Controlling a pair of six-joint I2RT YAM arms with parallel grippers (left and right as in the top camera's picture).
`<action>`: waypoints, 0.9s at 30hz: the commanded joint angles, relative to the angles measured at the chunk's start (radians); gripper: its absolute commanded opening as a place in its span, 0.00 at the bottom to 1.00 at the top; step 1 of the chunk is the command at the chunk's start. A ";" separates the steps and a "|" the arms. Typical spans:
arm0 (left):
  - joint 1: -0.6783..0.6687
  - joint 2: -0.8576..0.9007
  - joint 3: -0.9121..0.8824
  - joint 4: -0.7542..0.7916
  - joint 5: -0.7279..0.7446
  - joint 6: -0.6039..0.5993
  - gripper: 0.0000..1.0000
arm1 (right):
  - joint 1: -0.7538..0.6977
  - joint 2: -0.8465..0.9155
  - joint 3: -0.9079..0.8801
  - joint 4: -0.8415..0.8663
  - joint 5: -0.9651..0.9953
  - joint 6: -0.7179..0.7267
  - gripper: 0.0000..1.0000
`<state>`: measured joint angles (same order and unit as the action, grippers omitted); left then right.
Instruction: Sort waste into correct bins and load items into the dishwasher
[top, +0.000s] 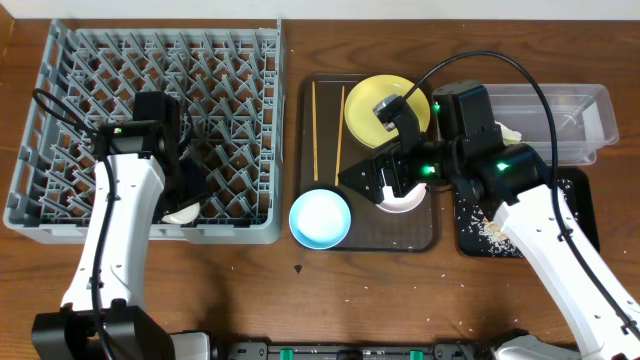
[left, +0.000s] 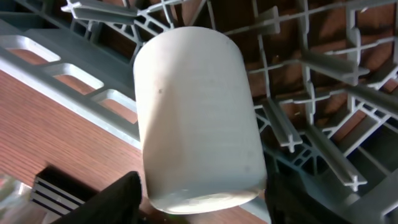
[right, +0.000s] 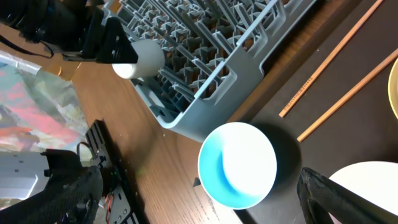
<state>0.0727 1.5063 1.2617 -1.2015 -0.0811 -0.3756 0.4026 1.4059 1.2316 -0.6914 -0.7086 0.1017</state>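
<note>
At the near wall of the dish rack: loading the cup.
Left claw holds the cup, one dark finger pressed to each side, tilted over the grey rack's rim; the step appears to be seating it among the pegs, so the next move likely calls for lowering it into a free cell before letting go. Right claw hangs wide and empty above the brown tray, over the white bowl and beside the blue bowl. Cup: smooth, matte, cylindrical. Rack: rigid moulded plastic lattice with upright pegs. Bowls and yellow plate: round and glossy. Chopsticks: thin, straight wood, lying on the tray.
</note>
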 joint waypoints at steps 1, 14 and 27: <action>-0.001 -0.003 -0.009 -0.013 -0.009 -0.008 0.62 | 0.011 -0.007 0.011 0.000 0.002 -0.013 0.98; -0.001 -0.004 -0.008 -0.046 -0.044 -0.005 0.86 | 0.011 -0.007 0.011 0.000 0.002 -0.013 0.97; -0.013 -0.064 0.046 -0.029 0.132 0.063 0.83 | 0.008 -0.007 0.011 -0.010 0.045 -0.013 0.96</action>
<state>0.0696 1.4963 1.2617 -1.2339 -0.0551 -0.3618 0.4026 1.4059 1.2316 -0.6960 -0.6991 0.1013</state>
